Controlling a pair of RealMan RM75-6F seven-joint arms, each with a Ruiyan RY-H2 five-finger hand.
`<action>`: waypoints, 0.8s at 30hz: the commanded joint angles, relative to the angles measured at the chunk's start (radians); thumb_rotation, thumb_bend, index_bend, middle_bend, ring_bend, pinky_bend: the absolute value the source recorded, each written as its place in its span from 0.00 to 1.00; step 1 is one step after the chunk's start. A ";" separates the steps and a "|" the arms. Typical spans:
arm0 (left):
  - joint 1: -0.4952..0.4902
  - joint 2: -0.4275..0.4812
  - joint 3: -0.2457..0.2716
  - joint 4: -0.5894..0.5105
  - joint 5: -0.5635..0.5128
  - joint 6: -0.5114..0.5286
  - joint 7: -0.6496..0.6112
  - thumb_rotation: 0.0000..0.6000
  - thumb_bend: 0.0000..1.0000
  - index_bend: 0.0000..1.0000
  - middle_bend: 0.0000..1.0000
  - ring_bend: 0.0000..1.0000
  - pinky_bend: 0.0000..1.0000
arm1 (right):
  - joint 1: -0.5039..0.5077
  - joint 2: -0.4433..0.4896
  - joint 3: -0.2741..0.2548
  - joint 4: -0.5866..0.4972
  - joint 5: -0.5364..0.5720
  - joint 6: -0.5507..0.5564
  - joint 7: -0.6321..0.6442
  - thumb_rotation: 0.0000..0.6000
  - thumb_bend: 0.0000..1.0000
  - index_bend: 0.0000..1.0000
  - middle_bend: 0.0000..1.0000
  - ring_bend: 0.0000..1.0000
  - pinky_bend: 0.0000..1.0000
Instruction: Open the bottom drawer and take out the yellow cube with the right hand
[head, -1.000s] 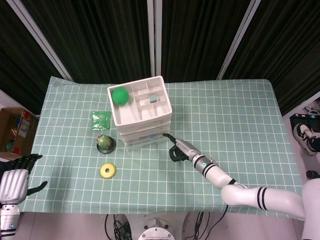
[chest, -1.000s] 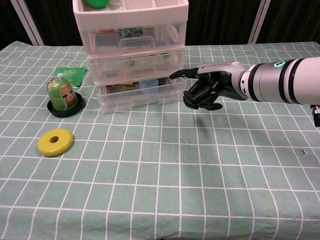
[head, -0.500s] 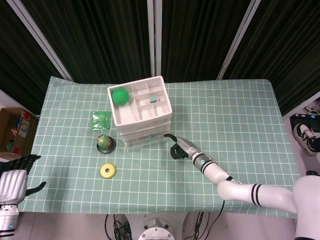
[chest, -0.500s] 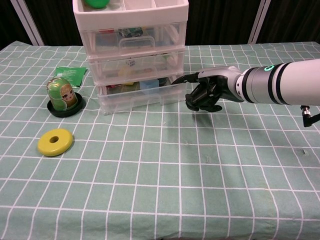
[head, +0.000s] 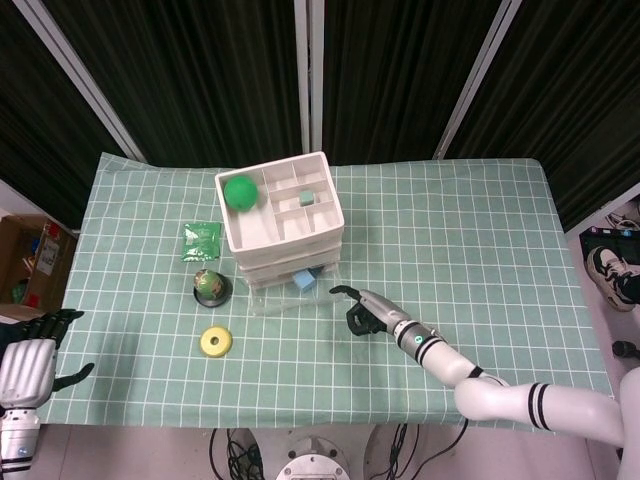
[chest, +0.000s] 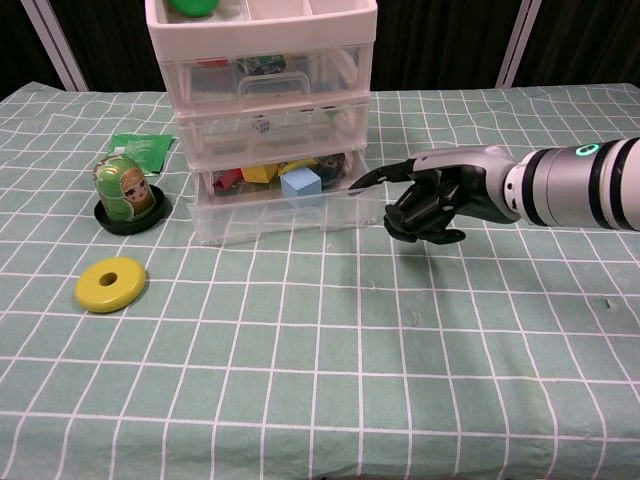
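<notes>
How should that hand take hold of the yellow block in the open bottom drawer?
Probably from above, pinching the top edges of the yellow cube. The bottom drawer is only partly out, the unit overhangs its back, and a blue cube sits close beside it, so the right hand gets little side room.

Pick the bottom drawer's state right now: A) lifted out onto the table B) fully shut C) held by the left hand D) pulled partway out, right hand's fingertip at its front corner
D: the bottom drawer sits forward of the drawers above, blocks showing inside, with the right hand reaching one finger to its right front corner.

Head view high, looking down; chest view low, near; both share drawer unit (head: 282, 212) (chest: 262, 100).
</notes>
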 joint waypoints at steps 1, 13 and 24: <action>0.001 -0.002 0.000 0.003 -0.001 0.000 -0.002 1.00 0.12 0.22 0.20 0.18 0.21 | -0.024 0.018 -0.002 -0.024 -0.031 -0.007 0.023 1.00 0.66 0.15 0.72 0.84 0.91; 0.002 -0.006 0.001 0.008 -0.002 0.000 -0.004 1.00 0.12 0.22 0.20 0.18 0.21 | -0.088 0.060 -0.018 -0.069 -0.132 -0.023 0.080 1.00 0.66 0.16 0.72 0.84 0.91; 0.002 -0.008 0.001 0.010 -0.003 -0.001 -0.006 1.00 0.12 0.22 0.20 0.18 0.21 | -0.129 0.069 -0.024 -0.088 -0.205 -0.024 0.127 1.00 0.66 0.16 0.72 0.84 0.91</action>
